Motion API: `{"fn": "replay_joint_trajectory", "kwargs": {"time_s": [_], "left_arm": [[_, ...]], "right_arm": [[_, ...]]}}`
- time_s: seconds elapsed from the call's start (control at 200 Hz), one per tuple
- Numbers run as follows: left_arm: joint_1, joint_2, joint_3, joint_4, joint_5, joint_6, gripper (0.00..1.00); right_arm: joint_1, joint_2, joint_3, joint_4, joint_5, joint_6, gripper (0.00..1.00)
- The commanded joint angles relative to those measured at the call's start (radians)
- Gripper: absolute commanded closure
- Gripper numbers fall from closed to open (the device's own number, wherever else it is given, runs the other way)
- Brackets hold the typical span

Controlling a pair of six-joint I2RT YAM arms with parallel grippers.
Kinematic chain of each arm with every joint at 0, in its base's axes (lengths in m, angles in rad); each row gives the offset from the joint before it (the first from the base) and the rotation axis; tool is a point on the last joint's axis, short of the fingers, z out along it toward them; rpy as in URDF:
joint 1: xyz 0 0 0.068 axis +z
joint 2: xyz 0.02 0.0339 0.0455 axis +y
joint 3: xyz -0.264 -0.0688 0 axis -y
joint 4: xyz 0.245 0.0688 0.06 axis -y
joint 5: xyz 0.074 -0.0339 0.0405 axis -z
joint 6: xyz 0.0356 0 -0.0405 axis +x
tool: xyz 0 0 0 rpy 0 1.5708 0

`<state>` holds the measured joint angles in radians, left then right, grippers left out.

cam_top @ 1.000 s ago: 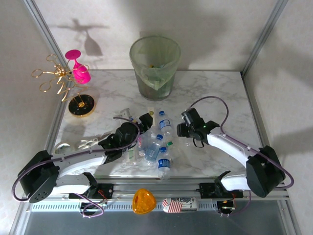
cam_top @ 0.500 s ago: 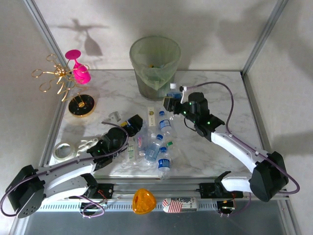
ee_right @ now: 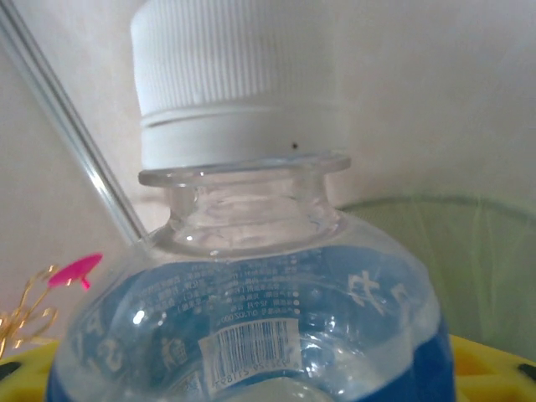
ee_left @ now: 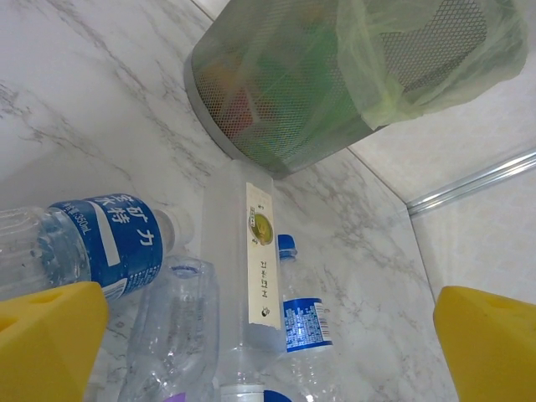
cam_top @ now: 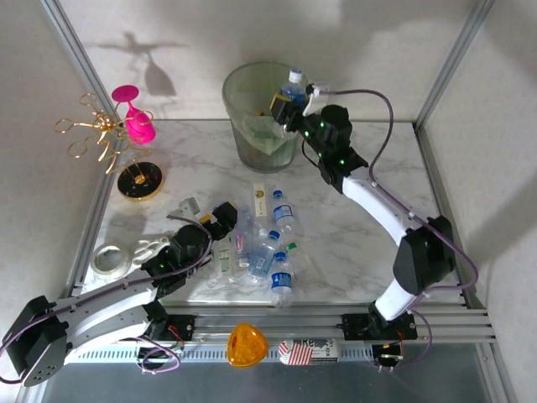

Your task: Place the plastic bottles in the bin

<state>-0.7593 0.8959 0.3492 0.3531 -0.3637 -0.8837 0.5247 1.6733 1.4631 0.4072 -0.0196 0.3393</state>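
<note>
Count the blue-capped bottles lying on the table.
3: a blue-capped bottle beside the tall pale bottle, another mid-pile, a third nearest the table's front edge. More may hide underneath.

Lab: aluminium-framed robot test table (cam_top: 201, 168)

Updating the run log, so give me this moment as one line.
right gripper: shut on bottle, above bin rim | left gripper: open, beside loose bottles | status: bottle not yet dropped
</note>
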Motion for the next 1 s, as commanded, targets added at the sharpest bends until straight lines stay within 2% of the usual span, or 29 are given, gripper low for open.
{"fn": "replay_joint_trajectory", "kwargs": {"time_s": [0.0, 0.346, 0.561, 0.721, 0.781, 0.851, 0.941, 0.991], "left_arm": [[0.012, -0.024, -0.013, -0.019, 0.007, -0.002, 0.00], [0.016, -0.130, -0.029, -0.121, -0.020, -0.011, 0.00], [0.020, -0.185, -0.036, -0.164, -0.042, -0.006, 0.00], [0.021, -0.201, -0.036, -0.185, -0.048, -0.003, 0.00], [0.021, -0.202, -0.037, -0.190, -0.050, -0.003, 0.01], [0.023, -0.201, -0.036, -0.194, -0.050, -0.001, 0.00], [0.023, -0.202, -0.036, -0.198, -0.050, -0.001, 0.00], [0.024, -0.202, -0.036, -0.199, -0.052, -0.003, 0.00]], "right_arm": [[-0.027, 0.102, 0.148, 0.054, 0.018, -0.009, 0.55], [-0.055, 0.488, 0.675, -0.212, -0.027, -0.044, 0.54], [-0.055, 0.630, 0.808, -0.275, -0.065, -0.054, 0.53], [-0.053, 0.661, 0.815, -0.280, -0.083, -0.056, 0.52], [-0.054, 0.663, 0.816, -0.279, -0.084, -0.057, 0.45], [-0.054, 0.663, 0.821, -0.279, -0.084, -0.059, 0.32], [-0.054, 0.660, 0.839, -0.285, -0.081, -0.065, 0.03], [-0.054, 0.658, 0.856, -0.297, -0.081, -0.071, 0.01]]}}
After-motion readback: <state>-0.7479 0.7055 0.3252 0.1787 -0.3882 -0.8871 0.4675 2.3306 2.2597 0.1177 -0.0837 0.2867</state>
